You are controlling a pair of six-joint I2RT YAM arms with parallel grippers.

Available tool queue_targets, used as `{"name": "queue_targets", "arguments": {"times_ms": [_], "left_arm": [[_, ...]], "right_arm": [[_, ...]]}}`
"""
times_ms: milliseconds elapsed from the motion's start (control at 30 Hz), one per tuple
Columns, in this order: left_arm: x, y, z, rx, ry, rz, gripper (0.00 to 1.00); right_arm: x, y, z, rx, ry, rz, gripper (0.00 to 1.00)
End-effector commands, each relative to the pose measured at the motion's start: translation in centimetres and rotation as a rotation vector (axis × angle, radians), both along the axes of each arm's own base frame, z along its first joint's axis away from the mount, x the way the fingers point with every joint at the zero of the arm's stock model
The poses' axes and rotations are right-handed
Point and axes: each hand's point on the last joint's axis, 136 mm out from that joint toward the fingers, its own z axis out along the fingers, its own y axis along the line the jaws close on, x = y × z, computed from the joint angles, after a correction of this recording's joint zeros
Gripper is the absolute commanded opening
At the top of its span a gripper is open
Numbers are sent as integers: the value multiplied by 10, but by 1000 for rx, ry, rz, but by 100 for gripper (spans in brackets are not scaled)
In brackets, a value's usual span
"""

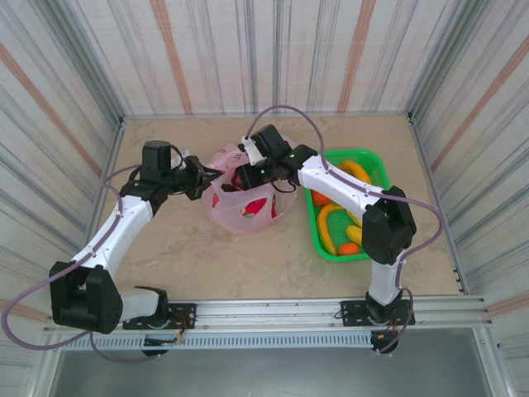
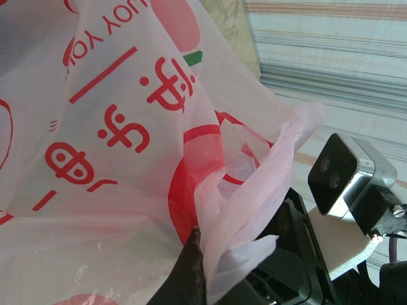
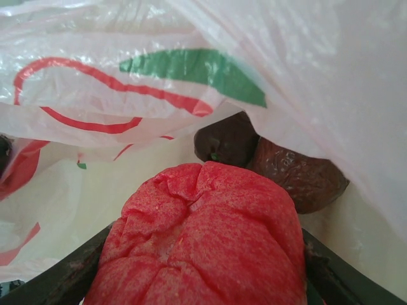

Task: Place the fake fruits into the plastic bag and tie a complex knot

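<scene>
**Operator:** What is your right end effector doing?

**Me:** My right end effector [image 3: 203, 279] is clamping a red fruit [image 3: 203, 216] between its two fingers [image 3: 60, 279], just inside the mouth of the plastic bag [image 3: 191, 82]. A dark brown fruit [image 3: 299, 178] is lying just beyond it, under the bag's upper sheet.

**Operator:** And the left one?

**Me:** My left end effector [image 1: 208, 178] is reaching to the bag's left rim. In my left wrist view, pink plastic is bunching against the one finger [image 2: 189, 273] I am seeing. The other finger is hiding behind the plastic, but that end effector is closed.

**Operator:** Where is everything sitting?

**Me:** The bag is sitting mouth up on the desk [image 1: 173, 248], between my two wrists. The green basket [image 1: 376, 165] is sitting just beside it on my right, holding yellow bananas [image 1: 329, 222] and an orange ball [image 1: 349, 248].
</scene>
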Motion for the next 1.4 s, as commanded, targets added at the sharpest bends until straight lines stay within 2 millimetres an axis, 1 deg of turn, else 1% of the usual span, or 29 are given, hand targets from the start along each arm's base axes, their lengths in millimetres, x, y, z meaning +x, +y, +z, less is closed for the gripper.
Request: {"name": "queue_targets", "arguments": {"times_ms": [0, 167, 467, 767, 900, 1100, 1233, 1367], "left_arm": [[-1, -3, 8, 10, -21, -15, 0], [0, -3, 7, 10, -16, -14, 0], [2, -4, 7, 8, -12, -15, 0], [1, -4, 5, 10, -12, -17, 0], [1, -3, 5, 12, -9, -17, 0], [1, -3, 3, 15, -9, -18, 0], [0, -2, 2, 18, -8, -18, 0], [0, 0, -1, 17, -3, -16, 0]], "right_arm": [[4, 7, 11, 32, 0, -12, 64], [6, 6, 11, 26, -4, -15, 73], [4, -1, 15, -1, -14, -21, 85], [1, -8, 23, -7, -26, -29, 86], [-3, -11, 34, 2, -38, -35, 86], [-12, -21, 58, 23, -57, -46, 86], [-23, -26, 78, 57, -71, -31, 86], [-38, -32, 107, 122, -91, -3, 86]]}}
